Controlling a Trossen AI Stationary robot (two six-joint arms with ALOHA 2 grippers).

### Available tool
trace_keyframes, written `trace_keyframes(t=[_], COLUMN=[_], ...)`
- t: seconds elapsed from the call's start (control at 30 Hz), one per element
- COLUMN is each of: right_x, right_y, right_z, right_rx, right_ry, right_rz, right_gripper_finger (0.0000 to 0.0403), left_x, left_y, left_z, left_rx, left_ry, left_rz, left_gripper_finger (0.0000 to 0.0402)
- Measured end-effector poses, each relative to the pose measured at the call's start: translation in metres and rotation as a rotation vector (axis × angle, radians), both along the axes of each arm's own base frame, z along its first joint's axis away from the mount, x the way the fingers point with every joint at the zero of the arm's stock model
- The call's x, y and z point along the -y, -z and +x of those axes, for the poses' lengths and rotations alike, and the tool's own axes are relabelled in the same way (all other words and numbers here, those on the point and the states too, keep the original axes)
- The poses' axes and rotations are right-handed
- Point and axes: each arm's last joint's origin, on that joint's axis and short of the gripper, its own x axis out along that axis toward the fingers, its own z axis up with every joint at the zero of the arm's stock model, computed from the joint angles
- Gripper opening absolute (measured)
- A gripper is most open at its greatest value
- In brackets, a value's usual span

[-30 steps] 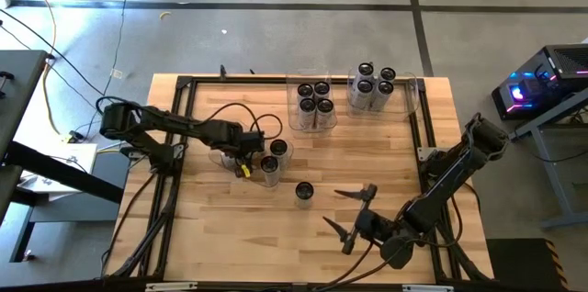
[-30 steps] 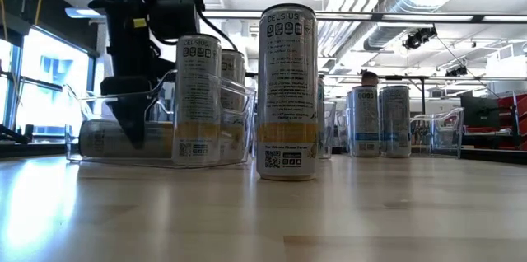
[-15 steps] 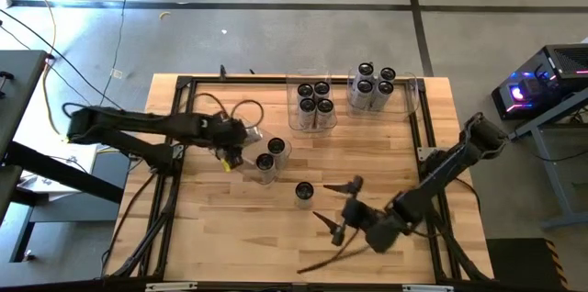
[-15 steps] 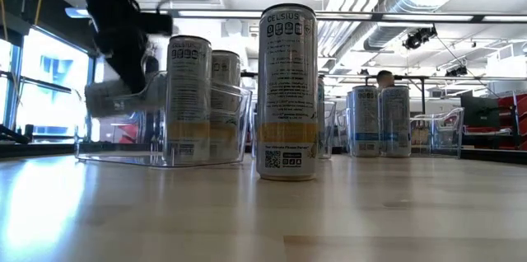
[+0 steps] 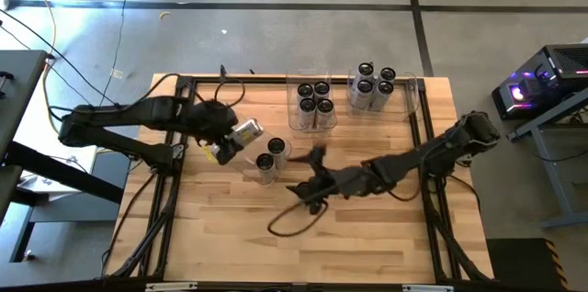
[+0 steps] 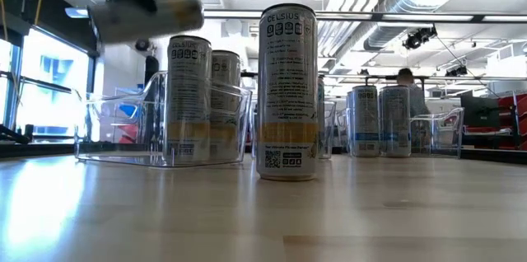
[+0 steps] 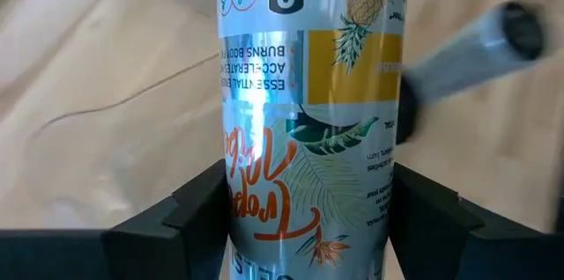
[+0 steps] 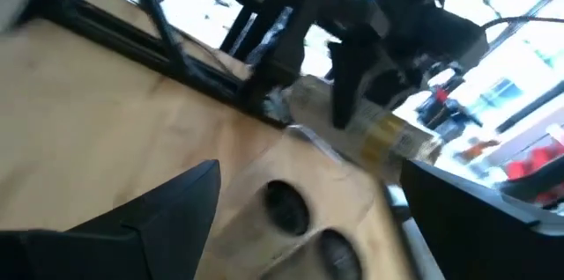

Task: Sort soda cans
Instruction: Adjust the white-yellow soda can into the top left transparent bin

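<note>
One soda can (image 5: 244,132) — sideways, airborne, left fingers (image 7: 194,218) clamping

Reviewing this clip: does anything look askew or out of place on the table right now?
One soda can is off the table, held sideways in the left gripper above the bin holding two upright cans. Every other can stands upright. The right gripper is open above the lone can mid-table.

Layout of cans, bins and arms on the table (image 5: 386,237)

We find the left gripper (image 5: 223,142) holding a can (image 5: 244,132) sideways above the table's left side, just left of a bin (image 5: 260,165) with two upright cans (image 5: 271,157). At the far edge, two bins (image 5: 299,117) hold four cans (image 5: 315,99) each. The right gripper (image 5: 308,182) is spread at centre.
</note>
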Motion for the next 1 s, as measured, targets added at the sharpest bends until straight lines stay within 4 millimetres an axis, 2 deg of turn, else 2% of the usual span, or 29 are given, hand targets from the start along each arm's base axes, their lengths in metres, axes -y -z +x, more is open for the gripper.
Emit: trace_keyframes(t=[0.13,0.3,0.47,0.63,0.87,1.0], right_x=[0.001,-0.016,-0.035,-0.045,-0.05,-0.049], right_y=[0.0,0.011,0.023,0.029,0.03,0.03], right_z=[0.021,0.049,0.073,0.093,0.111,0.112], right_rx=[-0.033,-0.098,-0.177,-0.258,-0.342,-0.359], right_ry=[-0.025,-0.059,0.053,0.097,0.135,0.125], right_rz=[-0.163,-0.411,-0.645,-0.856,-1.04,-1.062], right_gripper_finger=[0.0348,0.0348,0.0348,0.0348,0.0348,0.0348], left_x=[0.009,0.026,0.043,0.061,0.08,0.086], left_y=[-0.011,-0.01,-0.006,-0.005,0.0,0.0], left_z=[0.002,0.003,0.007,0.015,0.025,0.026], left_rx=[0.054,0.044,0.028,0.058,0.079,0.096], left_ry=[0.041,0.049,0.047,0.087,0.138,0.161], left_rz=[-0.092,-0.166,-0.166,-0.17,-0.171,-0.172], left_gripper_finger=[0.0234,0.0234,0.0234,0.0234,0.0234,0.0234])
